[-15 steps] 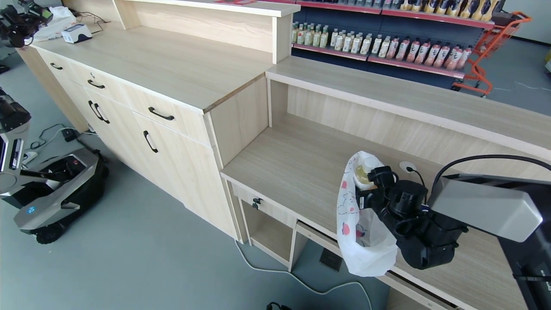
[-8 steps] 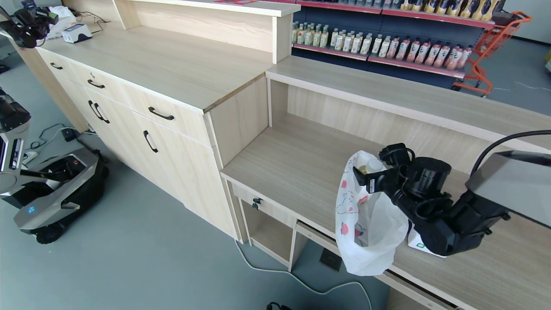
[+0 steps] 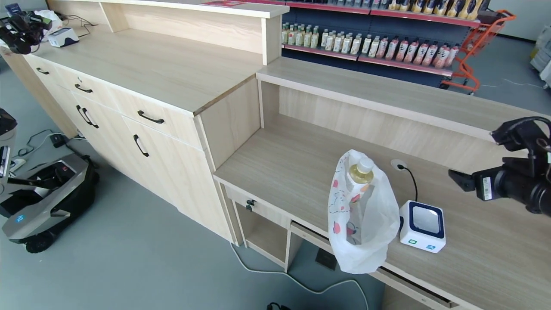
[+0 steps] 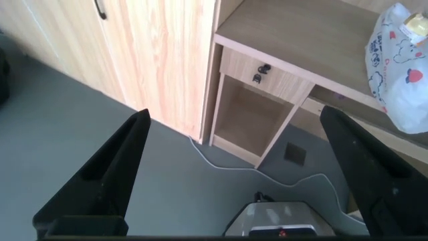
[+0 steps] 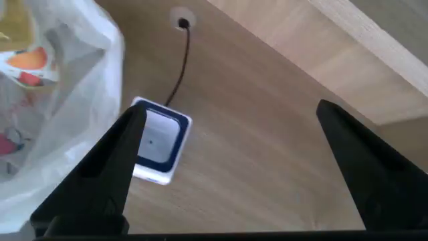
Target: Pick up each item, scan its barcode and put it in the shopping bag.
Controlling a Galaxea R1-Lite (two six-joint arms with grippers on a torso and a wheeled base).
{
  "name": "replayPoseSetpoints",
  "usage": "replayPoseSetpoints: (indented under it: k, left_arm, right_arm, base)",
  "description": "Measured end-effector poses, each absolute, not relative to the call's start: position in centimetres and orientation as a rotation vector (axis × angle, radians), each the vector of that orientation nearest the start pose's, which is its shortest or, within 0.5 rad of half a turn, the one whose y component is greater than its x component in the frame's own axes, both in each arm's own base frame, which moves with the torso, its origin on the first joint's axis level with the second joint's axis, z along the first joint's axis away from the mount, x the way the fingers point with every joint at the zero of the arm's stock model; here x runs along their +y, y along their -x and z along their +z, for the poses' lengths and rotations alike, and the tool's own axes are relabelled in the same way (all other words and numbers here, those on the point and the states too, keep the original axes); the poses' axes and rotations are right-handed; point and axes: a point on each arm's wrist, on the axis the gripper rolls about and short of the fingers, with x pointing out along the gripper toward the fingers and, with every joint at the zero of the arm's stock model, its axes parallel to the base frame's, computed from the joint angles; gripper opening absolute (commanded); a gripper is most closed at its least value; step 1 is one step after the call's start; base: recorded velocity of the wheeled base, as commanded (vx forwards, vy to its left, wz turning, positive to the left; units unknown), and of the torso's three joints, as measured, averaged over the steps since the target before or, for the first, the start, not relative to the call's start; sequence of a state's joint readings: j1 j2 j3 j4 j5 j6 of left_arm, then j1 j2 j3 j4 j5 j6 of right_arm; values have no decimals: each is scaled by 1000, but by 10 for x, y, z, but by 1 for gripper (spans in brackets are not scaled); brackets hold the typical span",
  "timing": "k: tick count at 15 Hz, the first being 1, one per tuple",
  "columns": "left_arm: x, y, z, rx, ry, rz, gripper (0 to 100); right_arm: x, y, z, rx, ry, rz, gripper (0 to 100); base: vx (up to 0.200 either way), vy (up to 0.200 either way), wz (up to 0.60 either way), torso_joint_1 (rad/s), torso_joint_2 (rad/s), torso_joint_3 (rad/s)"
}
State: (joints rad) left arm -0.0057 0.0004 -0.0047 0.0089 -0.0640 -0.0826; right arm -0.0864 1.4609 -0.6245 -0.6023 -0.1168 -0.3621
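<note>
The white printed shopping bag (image 3: 366, 228) stands at the front edge of the low desk (image 3: 292, 168). A bottle (image 3: 361, 171) with a white cap and yellow drink sits upright inside it, its neck showing at the bag's mouth. The white barcode scanner (image 3: 422, 224) sits just right of the bag, its cable running back to a hole in the desk. My right gripper (image 3: 475, 157) hovers open and empty above the desk, well right of the scanner. In the right wrist view the scanner (image 5: 157, 144) and the bag (image 5: 53, 100) are off to the left. My left gripper (image 4: 234, 117) hangs open and empty over the floor, left of the desk.
A tall cabinet counter (image 3: 142, 64) with drawers adjoins the desk on the left. A raised ledge (image 3: 387, 97) runs behind the desk. Shelves of bottles (image 3: 366, 43) and an orange cart (image 3: 478, 43) stand beyond. Another robot's base (image 3: 43, 202) and cables lie on the floor at left.
My right gripper has drawn back from the bag's mouth, up and to the right, leaving the bottle in the bag and uncovering the scanner. The head camera shifted slightly.
</note>
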Motion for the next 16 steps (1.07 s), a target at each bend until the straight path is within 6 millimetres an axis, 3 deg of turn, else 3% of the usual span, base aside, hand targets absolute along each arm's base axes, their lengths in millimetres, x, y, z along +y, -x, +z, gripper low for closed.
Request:
replayPoseSetpoints:
  k: [3, 5, 6, 9, 12, 16]
  left_arm:
    - [-1, 23, 76, 8, 83, -70, 100]
    - [-1, 23, 76, 8, 83, -70, 100]
    - [-1, 23, 76, 8, 82, -70, 100]
    - [-1, 23, 76, 8, 83, -70, 100]
    - [-1, 23, 76, 8, 83, -70, 100]
    - [-1, 23, 76, 8, 83, -69, 100]
  right_arm:
    - [-81, -184, 197, 475, 349, -467, 100]
    - [-100, -160, 193, 588, 315, -692, 100]
    - [-105, -159, 191, 577, 267, -737, 100]
    - [-123, -180, 178, 495, 132, -793, 100]
    - [-138, -208, 152, 448, 13, -738, 100]
    - [-130, -231, 139, 438, 53, -654, 100]
  base:
    - [0, 0, -600, 4, 2, 2]
    - [0, 0, 0, 0, 0, 0]
    - [0, 0, 0, 0, 0, 0]
    - [0, 0, 0, 0, 0, 0]
    - [0, 0, 0, 0, 0, 0]
    - [0, 0, -150, 1, 1, 2]
